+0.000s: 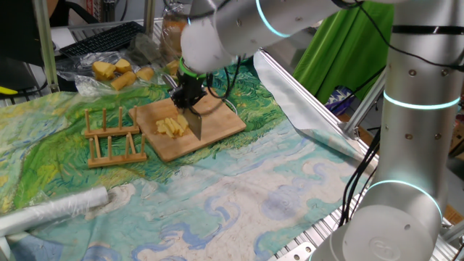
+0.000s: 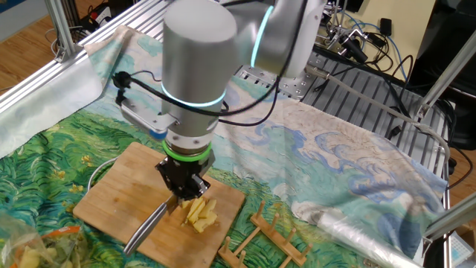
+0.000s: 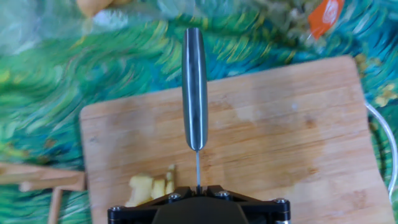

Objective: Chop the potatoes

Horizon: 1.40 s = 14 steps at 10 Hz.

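Potatoes (image 2: 201, 214) lie beside gripper (image 2: 184, 195) clamped on knife (image 2: 147, 226).

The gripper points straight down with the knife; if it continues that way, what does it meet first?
Probably the pale-yellow cut potato pieces on the bamboo cutting board. The steel knife blade, held by the gripper, hangs beside them; depth is unclear, so it may meet bare board.
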Motion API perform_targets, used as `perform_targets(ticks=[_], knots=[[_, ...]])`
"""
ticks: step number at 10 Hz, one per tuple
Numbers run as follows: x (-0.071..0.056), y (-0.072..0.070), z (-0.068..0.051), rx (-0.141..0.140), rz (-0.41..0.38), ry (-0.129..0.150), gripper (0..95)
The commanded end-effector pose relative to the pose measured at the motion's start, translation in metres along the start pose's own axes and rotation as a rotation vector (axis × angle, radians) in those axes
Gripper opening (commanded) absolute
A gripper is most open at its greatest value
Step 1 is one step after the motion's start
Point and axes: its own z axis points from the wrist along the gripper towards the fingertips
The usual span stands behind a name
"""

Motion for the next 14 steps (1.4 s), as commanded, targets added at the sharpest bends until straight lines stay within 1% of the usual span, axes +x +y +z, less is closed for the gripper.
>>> perform_targets(ticks=[1, 3, 4, 5, 6, 9, 10, 11, 12, 13, 14], knots=[[-0.003, 0.000, -0.006, -0.006, 0.008, -0.001, 0.0], [-0.007, -0.001, -0.009, -0.010, 0.024, -0.019, 0.0], [-0.008, 0.000, -0.007, -0.007, 0.028, -0.043, 0.0], [-0.009, 0.000, -0.004, -0.010, 0.035, -0.057, 0.0], [-0.010, 0.002, 0.004, -0.011, 0.039, -0.072, 0.0], [-0.010, 0.008, 0.038, -0.021, 0.056, -0.159, 0.0], [-0.010, 0.009, 0.040, -0.018, 0.058, -0.163, 0.0], [-0.010, 0.010, 0.035, -0.019, 0.061, -0.159, 0.0], [-0.014, 0.010, 0.032, -0.008, 0.058, -0.160, 0.0], [-0.020, 0.010, 0.029, -0.008, 0.043, -0.142, 0.0], [-0.022, 0.010, 0.031, -0.019, 0.041, -0.135, 0.0]])
